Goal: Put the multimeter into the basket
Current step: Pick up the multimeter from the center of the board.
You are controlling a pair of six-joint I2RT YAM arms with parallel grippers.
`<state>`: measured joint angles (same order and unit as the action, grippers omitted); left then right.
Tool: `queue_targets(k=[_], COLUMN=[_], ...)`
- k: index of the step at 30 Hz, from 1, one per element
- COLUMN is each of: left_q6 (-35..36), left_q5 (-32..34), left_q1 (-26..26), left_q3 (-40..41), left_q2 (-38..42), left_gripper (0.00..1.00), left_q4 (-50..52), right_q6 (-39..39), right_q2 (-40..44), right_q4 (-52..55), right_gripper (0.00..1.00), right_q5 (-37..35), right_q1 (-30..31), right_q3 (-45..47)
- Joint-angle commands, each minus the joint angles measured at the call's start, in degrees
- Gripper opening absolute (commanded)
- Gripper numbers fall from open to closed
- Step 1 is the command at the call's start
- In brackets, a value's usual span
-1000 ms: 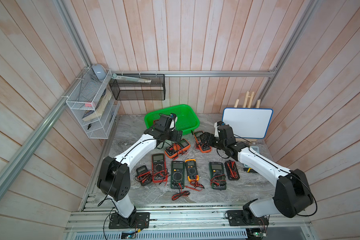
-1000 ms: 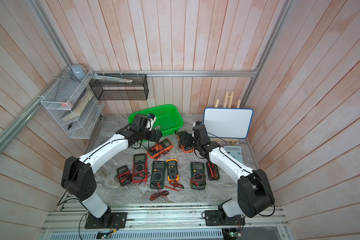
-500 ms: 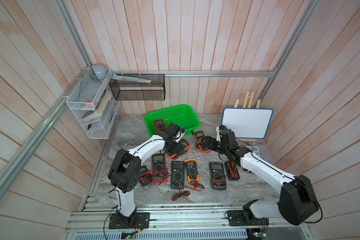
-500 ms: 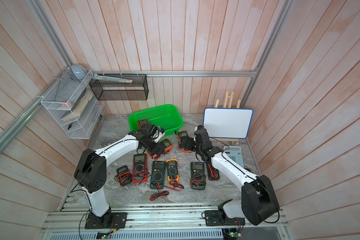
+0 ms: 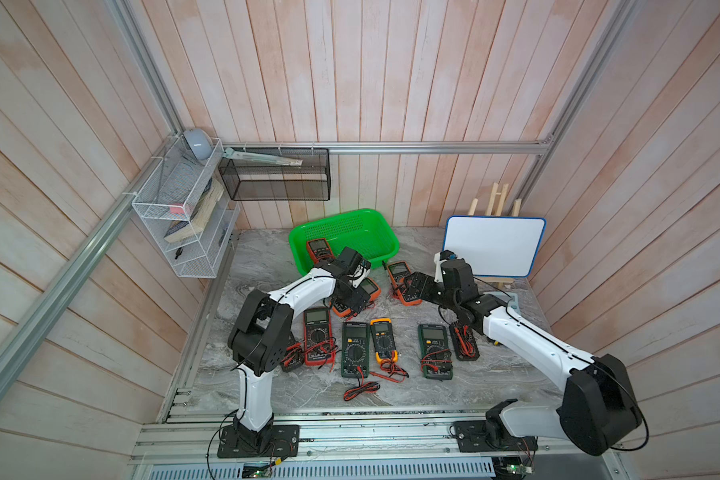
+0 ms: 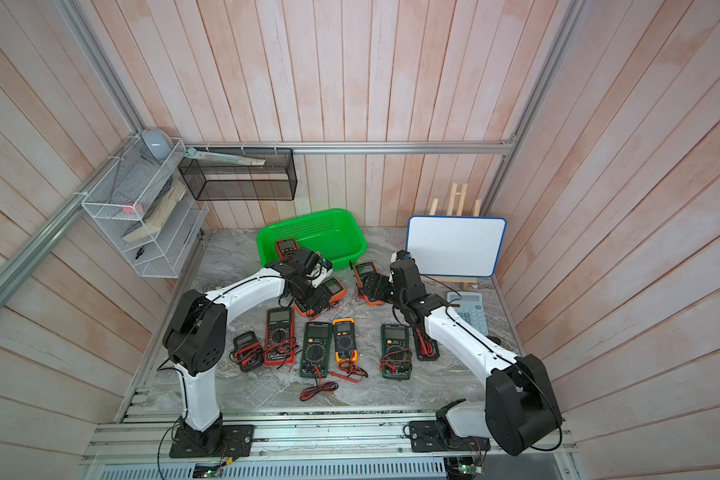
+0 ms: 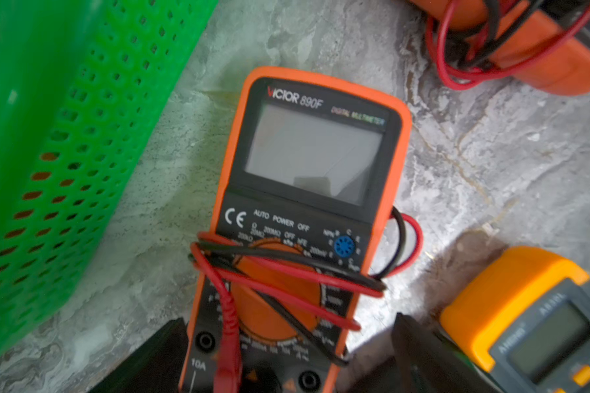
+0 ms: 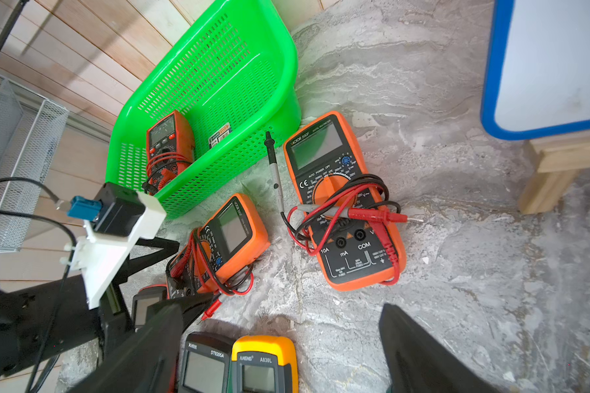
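The green basket (image 5: 346,226) (image 6: 310,222) (image 8: 218,68) stands at the back of the table, with a red multimeter (image 5: 317,249) (image 8: 169,143) lying inside. Just in front of it, my left gripper (image 5: 356,297) (image 7: 286,357) is open and straddles the lower end of an orange multimeter (image 5: 370,286) (image 7: 307,190) wrapped in red and black leads. One finger (image 7: 419,354) stands clear of its edge. My right gripper (image 5: 412,286) (image 8: 280,350) hangs open and empty near a second orange multimeter (image 5: 399,272) (image 8: 341,204).
A row of multimeters lies toward the front: red (image 5: 317,332), green (image 5: 355,345), yellow (image 5: 383,338), green (image 5: 433,347). A whiteboard (image 5: 493,245) on an easel stands at the back right, beside a calculator (image 6: 468,309). A wire rack (image 5: 184,216) and a black mesh bin (image 5: 275,174) hang on the walls.
My left gripper has come back from over the basket and dropped to the orange multimeter in front of it. The red multimeter stays in the basket. My right arm barely shifted.
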<state>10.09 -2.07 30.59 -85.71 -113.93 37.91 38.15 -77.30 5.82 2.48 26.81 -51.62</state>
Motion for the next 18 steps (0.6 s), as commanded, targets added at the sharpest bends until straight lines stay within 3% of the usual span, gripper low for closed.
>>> queue_targets(k=[1, 18], left_q6=[1.6, 0.8], left_q5=[2.2, -1.7], left_q1=[-0.4, -1.4], left_q3=[-2.0, -1.8], left_q2=[-1.6, -5.9], left_gripper=[1.00, 1.00], left_q4=[-0.5, -2.1], right_q6=[0.5, -1.1], right_q2=[-1.4, -1.5], right_q4=[-0.8, 1.0], right_gripper=[0.96, 0.96], right_q5=[-0.1, 0.6], right_q1=[-0.2, -2.2], right_q3=[-0.8, -3.4])
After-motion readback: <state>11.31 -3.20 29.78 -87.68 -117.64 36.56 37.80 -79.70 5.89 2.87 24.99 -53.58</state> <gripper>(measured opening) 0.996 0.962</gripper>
